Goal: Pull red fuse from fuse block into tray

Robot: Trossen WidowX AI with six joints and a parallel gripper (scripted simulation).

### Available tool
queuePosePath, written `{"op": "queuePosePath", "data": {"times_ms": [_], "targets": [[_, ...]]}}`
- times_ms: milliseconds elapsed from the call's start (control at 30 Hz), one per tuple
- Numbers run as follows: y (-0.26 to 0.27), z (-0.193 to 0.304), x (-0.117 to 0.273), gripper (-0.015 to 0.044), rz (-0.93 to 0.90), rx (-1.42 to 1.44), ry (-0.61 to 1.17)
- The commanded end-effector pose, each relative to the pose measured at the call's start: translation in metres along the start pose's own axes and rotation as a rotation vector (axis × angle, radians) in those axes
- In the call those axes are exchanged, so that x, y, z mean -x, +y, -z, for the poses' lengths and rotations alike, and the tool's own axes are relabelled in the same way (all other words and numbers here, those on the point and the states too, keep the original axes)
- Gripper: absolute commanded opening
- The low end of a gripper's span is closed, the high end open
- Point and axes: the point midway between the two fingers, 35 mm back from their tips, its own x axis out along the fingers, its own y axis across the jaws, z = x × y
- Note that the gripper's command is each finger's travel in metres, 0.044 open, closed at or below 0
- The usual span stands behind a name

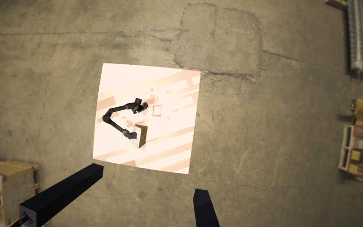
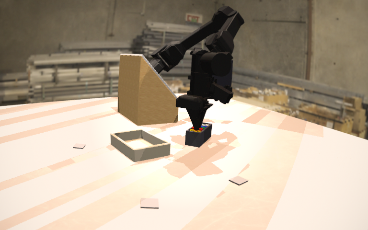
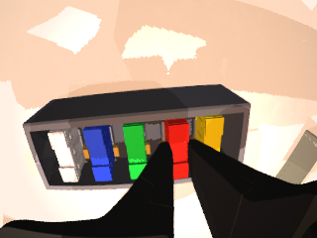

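Over the one fuse block (image 3: 139,109) holding five fuses, the hand (image 3: 178,159) pinches the red fuse (image 3: 176,138); one tray (image 2: 139,145) sits beside

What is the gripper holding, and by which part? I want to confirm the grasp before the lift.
The gripper is shut on the red fuse, pinching its upper end; the fuse sits in the fuse block.

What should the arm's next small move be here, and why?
Probably a short, straight vertical lift. The end effector is shut on the red fuse, which still sits in the fuse block between the green fuse and the yellow fuse, so sideways drift risks contact.
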Motion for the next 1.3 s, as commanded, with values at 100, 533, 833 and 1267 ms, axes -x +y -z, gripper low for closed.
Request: {"op": "queuePosePath", "data": {"times_ms": [100,533,833,1267], "targets": [[0.0,0.0,0.003,0.0,0.0,0.003,0.001],[0.0,0.0,0.01,0.0,0.0,0.003,0.001],[-0.001,0.0,0.014,0.0,0.0,0.003,0.001],[-0.001,0.0,0.02,0.0,0.0,0.002,0.0]]}}
